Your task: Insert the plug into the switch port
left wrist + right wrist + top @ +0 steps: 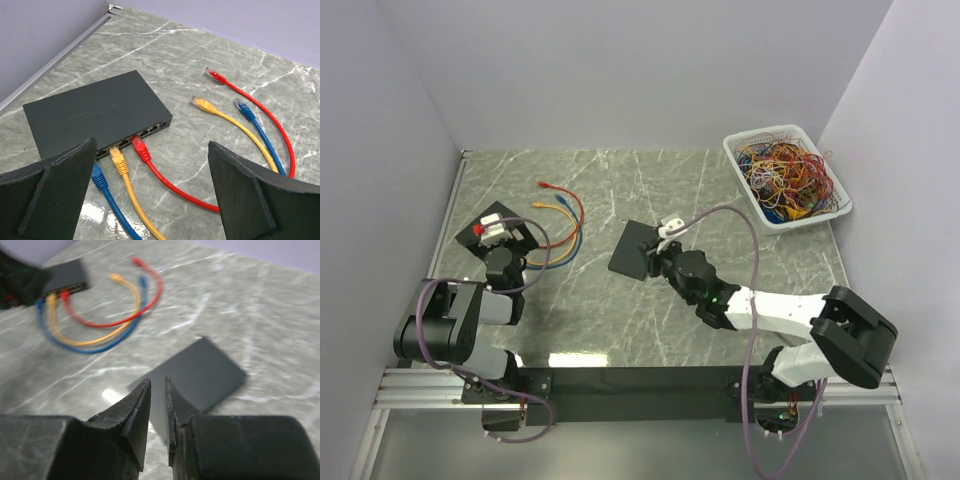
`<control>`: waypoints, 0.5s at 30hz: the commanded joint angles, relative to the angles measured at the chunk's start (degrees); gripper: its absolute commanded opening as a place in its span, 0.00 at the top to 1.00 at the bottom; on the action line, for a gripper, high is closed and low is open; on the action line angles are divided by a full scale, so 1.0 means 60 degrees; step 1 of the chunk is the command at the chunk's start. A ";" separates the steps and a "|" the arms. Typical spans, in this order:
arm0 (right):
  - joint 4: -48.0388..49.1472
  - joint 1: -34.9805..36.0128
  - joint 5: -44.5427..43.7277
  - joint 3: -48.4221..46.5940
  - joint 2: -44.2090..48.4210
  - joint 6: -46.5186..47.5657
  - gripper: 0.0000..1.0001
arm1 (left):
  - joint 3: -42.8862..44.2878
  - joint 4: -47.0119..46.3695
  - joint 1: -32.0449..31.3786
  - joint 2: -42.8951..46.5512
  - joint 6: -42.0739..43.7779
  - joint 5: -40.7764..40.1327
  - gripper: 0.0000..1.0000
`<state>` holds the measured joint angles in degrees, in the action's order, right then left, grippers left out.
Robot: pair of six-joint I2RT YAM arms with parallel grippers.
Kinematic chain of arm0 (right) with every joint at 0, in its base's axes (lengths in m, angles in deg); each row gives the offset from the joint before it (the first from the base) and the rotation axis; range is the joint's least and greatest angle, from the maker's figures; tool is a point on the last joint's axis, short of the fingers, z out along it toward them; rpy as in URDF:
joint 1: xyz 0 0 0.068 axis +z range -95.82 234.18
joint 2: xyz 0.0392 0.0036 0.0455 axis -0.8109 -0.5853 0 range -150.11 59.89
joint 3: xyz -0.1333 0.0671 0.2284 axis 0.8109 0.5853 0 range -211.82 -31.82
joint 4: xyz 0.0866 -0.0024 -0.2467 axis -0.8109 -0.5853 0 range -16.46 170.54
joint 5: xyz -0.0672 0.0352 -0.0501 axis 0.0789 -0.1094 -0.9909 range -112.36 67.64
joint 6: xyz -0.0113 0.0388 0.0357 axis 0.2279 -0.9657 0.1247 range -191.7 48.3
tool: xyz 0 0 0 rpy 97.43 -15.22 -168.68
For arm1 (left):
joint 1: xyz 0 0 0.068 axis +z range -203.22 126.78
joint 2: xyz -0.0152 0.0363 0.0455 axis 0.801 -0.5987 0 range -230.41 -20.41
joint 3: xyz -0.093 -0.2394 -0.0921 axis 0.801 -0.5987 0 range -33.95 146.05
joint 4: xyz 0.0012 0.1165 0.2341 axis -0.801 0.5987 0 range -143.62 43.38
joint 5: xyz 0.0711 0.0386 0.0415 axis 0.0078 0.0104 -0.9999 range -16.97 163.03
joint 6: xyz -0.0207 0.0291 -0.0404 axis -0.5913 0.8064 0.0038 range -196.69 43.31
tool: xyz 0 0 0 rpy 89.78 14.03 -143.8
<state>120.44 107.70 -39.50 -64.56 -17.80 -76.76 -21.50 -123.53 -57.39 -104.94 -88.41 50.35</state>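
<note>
Three pale lilac walls (620, 70), grey-green marbled table (620, 325); left pincer (152, 145) spread wide, right pincer (157, 381) barely apart

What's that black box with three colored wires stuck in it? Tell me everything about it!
The black box is a flat, matte, dark rectangle, plastic or metal by its look. It lies flat on the marbled table, near the left wall. A row of small ports runs along its front edge. The red plug, yellow plug and blue plug sit there side by side. Nothing else seems to touch it.
</note>
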 commanded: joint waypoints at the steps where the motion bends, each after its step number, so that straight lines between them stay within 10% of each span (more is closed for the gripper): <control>1: 0.0980 0.0046 -0.2149 0.0181 0.1137 0.0447 0.76 | 0.0064 -0.0449 -0.0009 0.0084 0.0006 -0.0146 0.01; 15: -0.0555 -0.4274 -0.2620 0.1748 0.4745 -0.0401 0.70 | 0.0049 -0.0507 -0.0009 0.0099 0.0006 -0.0146 0.01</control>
<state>119.63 85.69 -55.61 -55.94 8.88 -75.82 -21.50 -123.66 -57.39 -104.94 -88.39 50.18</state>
